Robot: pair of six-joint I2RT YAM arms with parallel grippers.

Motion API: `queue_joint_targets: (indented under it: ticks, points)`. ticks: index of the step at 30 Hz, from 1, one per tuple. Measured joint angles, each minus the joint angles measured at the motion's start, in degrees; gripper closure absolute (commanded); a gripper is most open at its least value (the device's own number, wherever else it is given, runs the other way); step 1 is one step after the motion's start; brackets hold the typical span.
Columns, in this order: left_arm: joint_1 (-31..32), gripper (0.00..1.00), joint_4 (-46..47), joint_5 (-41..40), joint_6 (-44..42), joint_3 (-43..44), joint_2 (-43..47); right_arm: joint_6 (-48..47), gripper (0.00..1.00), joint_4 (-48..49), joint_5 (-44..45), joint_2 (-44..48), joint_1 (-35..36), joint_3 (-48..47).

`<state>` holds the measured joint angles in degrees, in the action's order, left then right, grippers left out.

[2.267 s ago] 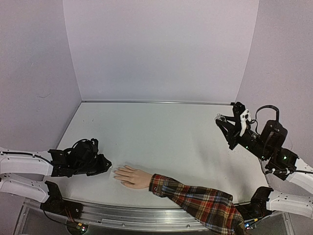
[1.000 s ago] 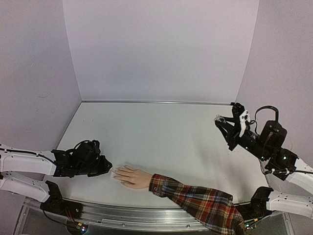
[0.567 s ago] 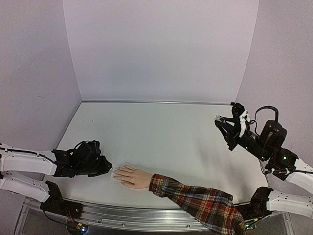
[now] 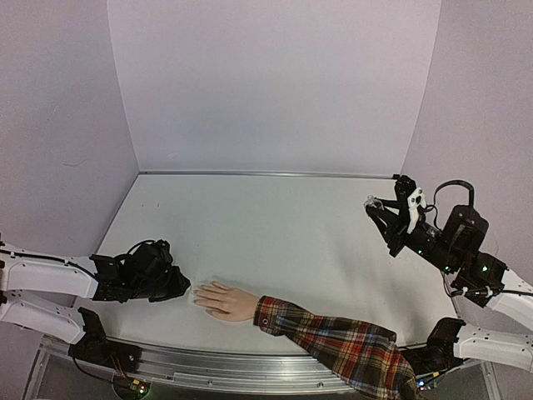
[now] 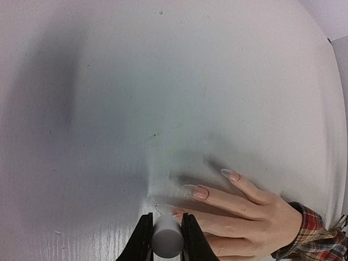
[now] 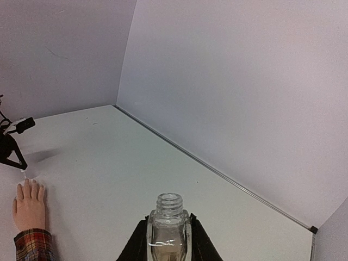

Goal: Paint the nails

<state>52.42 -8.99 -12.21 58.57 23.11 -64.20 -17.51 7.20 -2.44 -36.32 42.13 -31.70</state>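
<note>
A pale hand (image 4: 223, 300) with a red plaid sleeve (image 4: 341, 342) lies flat at the table's front, fingers pointing left. Its long nails (image 5: 196, 191) show in the left wrist view. My left gripper (image 5: 166, 231) is shut on a grey cylindrical brush cap (image 5: 166, 243) and sits right at the tip of one finger's nail (image 5: 166, 209). It also shows in the top view (image 4: 176, 286). My right gripper (image 6: 169, 239) is shut on an open clear glass bottle (image 6: 169, 225), held above the table at the right (image 4: 393, 218).
The white table (image 4: 275, 225) is walled at the back and both sides, with a metal rail (image 4: 250, 367) along the front edge. The sleeve runs from the hand to the front right, near the right arm's base (image 4: 450, 337).
My left gripper has hardly moved, staying at the fingertips. The right arm and the hand have not moved.
</note>
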Motion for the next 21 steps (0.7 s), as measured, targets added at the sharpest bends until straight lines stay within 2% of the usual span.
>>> queue_joint_targets:
  ticks: [21]
  points:
    - [0.0,1.00,-1.5,-1.8,-0.2,0.1,-0.1,0.0,1.00,0.0,-0.2,0.0,0.0,0.0]
